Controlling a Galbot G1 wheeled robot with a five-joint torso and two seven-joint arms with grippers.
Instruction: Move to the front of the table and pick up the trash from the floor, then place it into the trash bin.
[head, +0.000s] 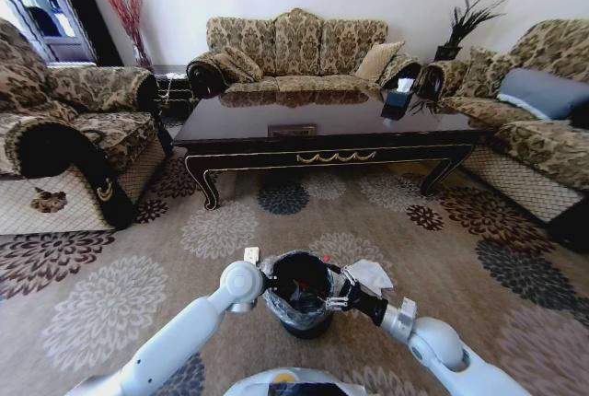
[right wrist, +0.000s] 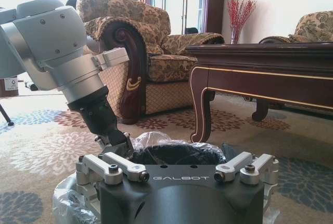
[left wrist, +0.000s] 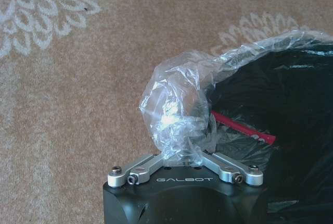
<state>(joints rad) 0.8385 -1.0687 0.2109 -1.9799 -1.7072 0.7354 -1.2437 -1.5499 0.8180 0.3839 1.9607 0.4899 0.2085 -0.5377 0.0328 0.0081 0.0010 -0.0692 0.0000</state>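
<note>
While both grippers flank the trash bin (head: 301, 290) on the rug before the table (head: 327, 129), the left gripper (left wrist: 182, 151) pinches the bin's plastic liner (left wrist: 174, 107). The right gripper (head: 339, 301) sits at the opposite rim, fingers open. Crumpled white paper (head: 371, 274) lies on the floor beside the bin.

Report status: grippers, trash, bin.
Left gripper and right gripper at trash bin rim. Crumpled paper on carpet beside bin. Nothing blocking.

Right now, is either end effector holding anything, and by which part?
Yes, the left one holds the bin liner between its fingers. The left end effector sits at the trash bin rim, liner bunched over it; the right end effector is at the opposite rim.
</note>
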